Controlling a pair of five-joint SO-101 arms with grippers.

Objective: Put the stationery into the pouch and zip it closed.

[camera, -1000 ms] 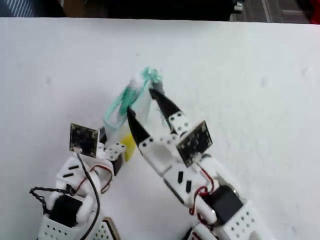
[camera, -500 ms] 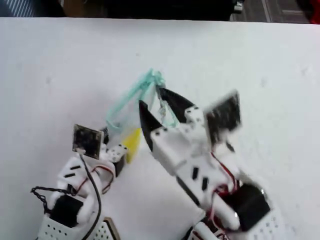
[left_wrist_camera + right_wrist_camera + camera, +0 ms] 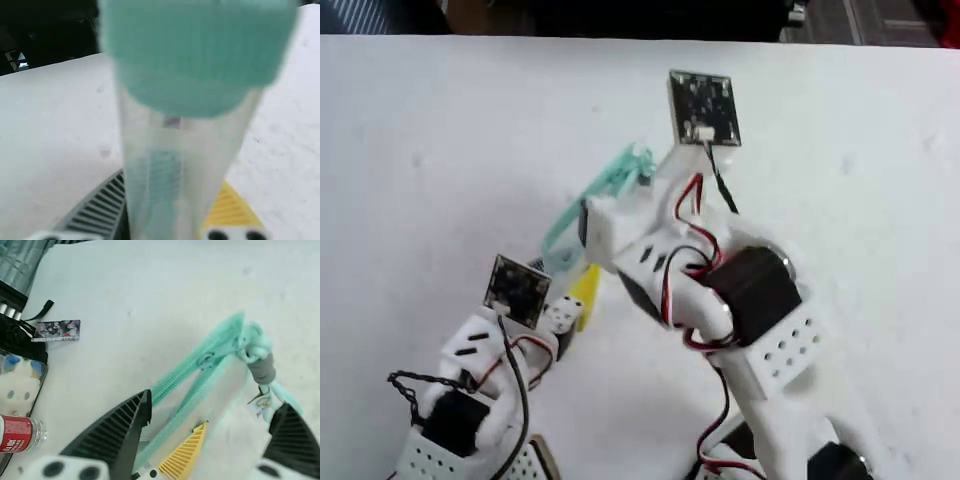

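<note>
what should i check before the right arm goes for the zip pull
1. Pouch gripped at one end by left arm's jaws: ok.
2. Right arm's jaws open, one on either side of the zip pull: ok.
3. Zipper shut: not ok, its two rows stand apart.
4. Stationery inside the pouch: cannot tell.

The pouch (image 3: 222, 390) is milky and see-through, edged with a mint-green zip band. Its mint pull cord (image 3: 252, 340) carries a grey sleeve (image 3: 263, 369). The left tool (image 3: 167, 220) has one ribbed yellow finger and one ribbed grey one. The right tool (image 3: 212, 407) is ribbed black. The arms (image 3: 760, 330) are white with black motors and red and black wires. The table (image 3: 440, 120) is white.
</note>
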